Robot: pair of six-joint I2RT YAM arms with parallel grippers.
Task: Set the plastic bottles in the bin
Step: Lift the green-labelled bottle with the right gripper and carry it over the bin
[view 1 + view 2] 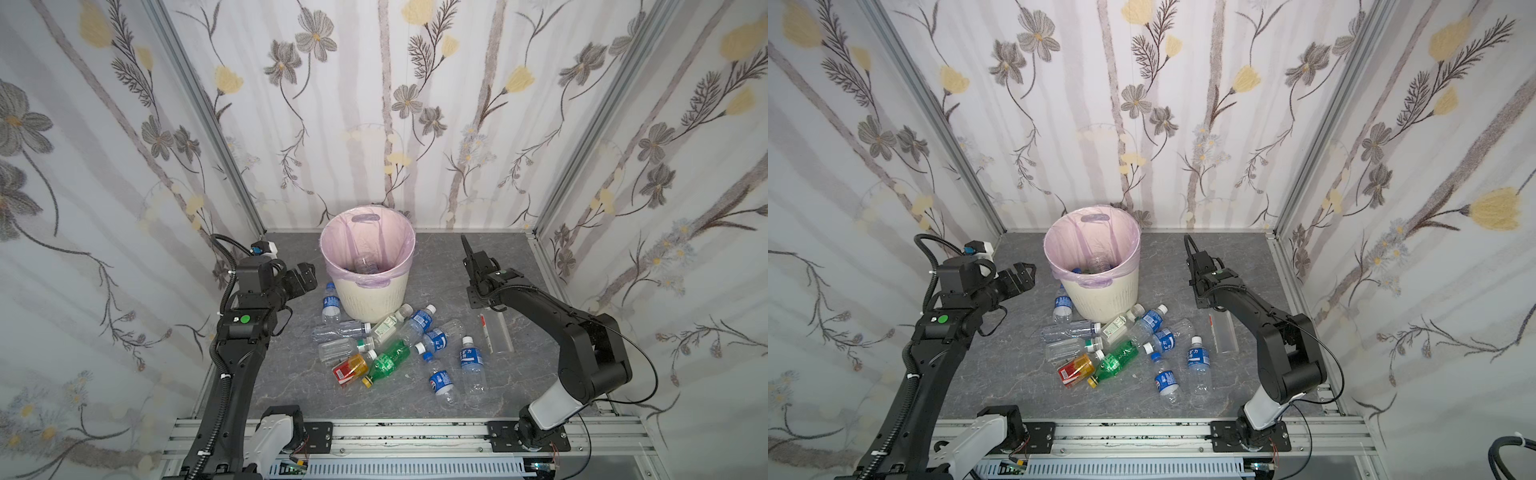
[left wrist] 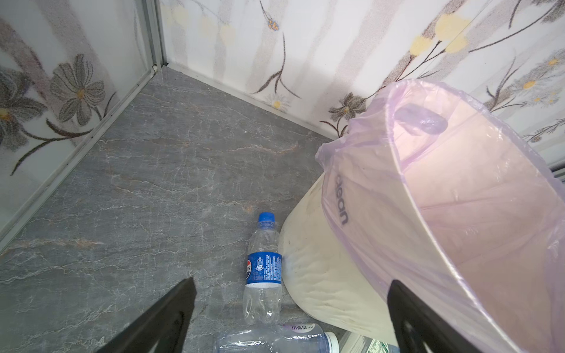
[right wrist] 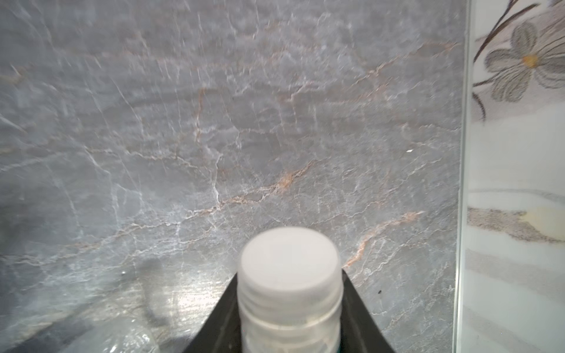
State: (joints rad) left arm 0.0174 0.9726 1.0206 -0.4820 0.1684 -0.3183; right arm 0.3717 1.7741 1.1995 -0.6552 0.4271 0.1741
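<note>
Plastic bottles (image 1: 419, 324) are lying in a loose heap on the grey marble tabletop (image 1: 291, 386) just in front of the bin (image 1: 370, 299), and some are touching its ribbed wall. Among them I am seeing a green bottle (image 1: 388, 359) and an amber bottle with a red label (image 1: 351, 368) side by side. At least one clear bottle (image 1: 365, 264) is sitting down inside the bin's pink liner bag (image 1: 332, 245). A blue-capped bottle with a blue label (image 2: 263, 266) is lying against the bin's cream wall.

The right gripper (image 3: 290, 273) is clamping a white-capped bottle (image 3: 289, 308) at its neck end. Its black fingers (image 3: 354, 305) are pressing in on either side, and the cap is poking out past them. In both top views this gripper is hovering over bare tabletop to the right of the bin, apart from it, and the bottle's clear body is sticking out toward the front there.

The left gripper (image 2: 292, 281) is standing wide open, holding nothing and touching nothing. In its wrist view its two fingers (image 2: 171, 314) are framing the blue-labelled bottle. In both top views it is hanging just left of the bin's rim.
</note>
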